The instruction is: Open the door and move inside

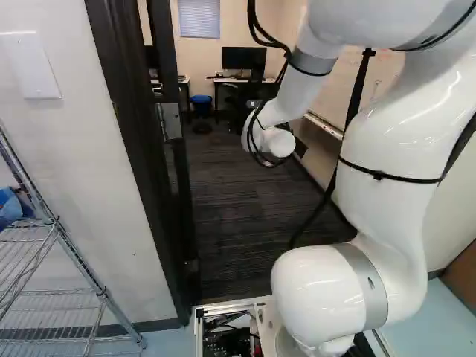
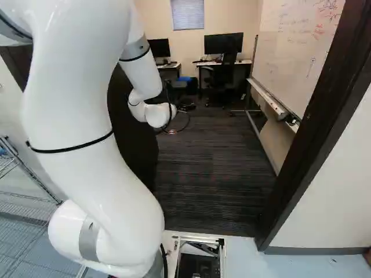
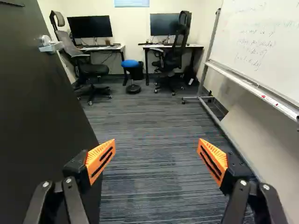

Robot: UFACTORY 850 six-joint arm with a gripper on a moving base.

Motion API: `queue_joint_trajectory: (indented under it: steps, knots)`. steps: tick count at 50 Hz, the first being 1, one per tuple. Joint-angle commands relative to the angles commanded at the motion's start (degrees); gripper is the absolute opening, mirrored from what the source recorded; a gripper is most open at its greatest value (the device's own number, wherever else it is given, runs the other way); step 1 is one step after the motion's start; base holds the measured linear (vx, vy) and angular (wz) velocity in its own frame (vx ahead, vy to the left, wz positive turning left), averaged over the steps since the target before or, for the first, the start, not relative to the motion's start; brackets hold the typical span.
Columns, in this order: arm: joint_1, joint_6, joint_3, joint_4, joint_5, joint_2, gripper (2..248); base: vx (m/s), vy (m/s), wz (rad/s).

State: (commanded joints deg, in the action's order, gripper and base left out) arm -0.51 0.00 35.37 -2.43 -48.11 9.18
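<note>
In the right base view the black, flat-faced door [image 2: 139, 145] stands swung into the room, on the left side of the doorway and behind the bent white arm [image 2: 75, 104]. To the right rises the dark brown door frame [image 2: 316, 130]; if the base goes in off-line or turned, a corner of its pale metal front [image 2: 222, 249] could catch there. Farther in on the right, the wheeled whiteboard [image 2: 307, 52] narrows the way and might be struck if the base drifts that side. In the left base view the arm bulges widely to the right, so its elbow could knock the frame during entry, while the silver wire rack [image 1: 100, 290] stands near on the left, a likely snag should the base back up and swing. In the wrist view the end effector [image 3: 156, 146] has its two orange-padded fingers wide apart with nothing between them; one is close beside the door, and a leftward drift, or the door swinging back, would probably bring them together. The door itself looks plain, matt and almost black, open well into the room, with a silver lever handle [image 3: 51, 46] toward its far edge, beyond that finger.
</note>
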Motion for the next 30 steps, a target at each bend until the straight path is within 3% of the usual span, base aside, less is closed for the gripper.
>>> queue_joint_trajectory:
  steps: [30]
  knots:
    - [0.23, 0.0, -13.59, 1.09, -0.85, -11.27, 247, 0.0, 0.0, 0.0]
